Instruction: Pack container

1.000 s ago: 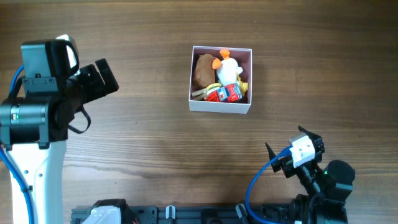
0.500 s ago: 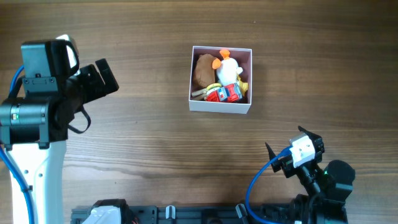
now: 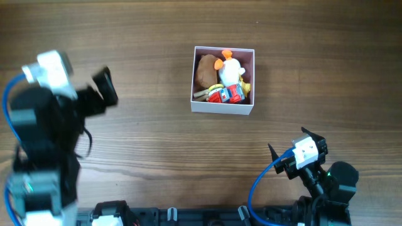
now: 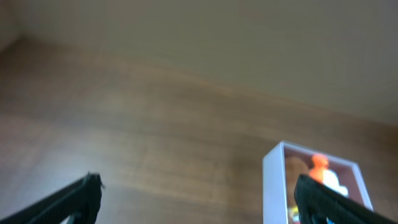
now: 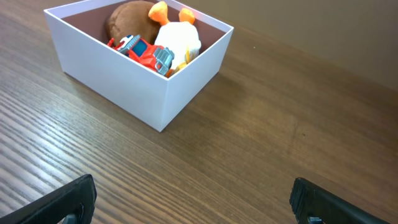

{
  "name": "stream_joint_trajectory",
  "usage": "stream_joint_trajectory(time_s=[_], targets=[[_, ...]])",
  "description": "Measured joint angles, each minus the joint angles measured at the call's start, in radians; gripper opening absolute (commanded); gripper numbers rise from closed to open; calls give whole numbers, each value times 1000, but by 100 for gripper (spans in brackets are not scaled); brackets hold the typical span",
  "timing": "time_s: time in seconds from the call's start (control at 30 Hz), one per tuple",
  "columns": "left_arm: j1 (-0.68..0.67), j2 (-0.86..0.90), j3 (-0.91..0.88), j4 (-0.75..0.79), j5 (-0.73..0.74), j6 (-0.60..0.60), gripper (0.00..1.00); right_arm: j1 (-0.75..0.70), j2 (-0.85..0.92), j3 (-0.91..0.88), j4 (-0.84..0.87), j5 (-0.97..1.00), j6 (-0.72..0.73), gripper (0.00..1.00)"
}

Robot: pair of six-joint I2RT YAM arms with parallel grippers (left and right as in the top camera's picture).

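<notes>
Overhead, the container (image 3: pixel 223 107) sits on the counter (image 3: pixel 157 138) already holding a brown plush (image 3: pixel 205 71), a white plush bird (image 3: pixel 230 68) and a red toy car (image 3: pixel 227 94), while the left pincer (image 4: pixel 199 193) and right pincer (image 5: pixel 193 196) gape released and empty, so packing looks essentially finished.

From above, the left arm (image 3: pixel 47 119) at nine o'clock is a smear, its outline lost. The left wrist view is soft all over. There the container (image 4: pixel 273 186) at five o'clock runs off the bottom edge, and the toys (image 4: pixel 320 174) in it are mere blots. The left fingers (image 4: pixel 74 199) and right fingers (image 5: pixel 68 196) are clipped at the lower corners of their views. A yellow thing (image 3: pixel 246 86) lies mostly buried under the toys, so I cannot tell what it is.
</notes>
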Motion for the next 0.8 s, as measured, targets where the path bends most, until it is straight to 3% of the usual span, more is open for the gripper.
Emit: stream_joint_trajectory(time_s=[0.27,0.37,0.8], targets=[[0,-411,-539,249,121,111,100,0,-1,-1,3,3,0,100],[0,-547,-682,261,164,136,100,0,-1,-1,3,4,0,100],[-43,-766,-891,270,222,157,100,0,-2,-1,3,4,0,100]])
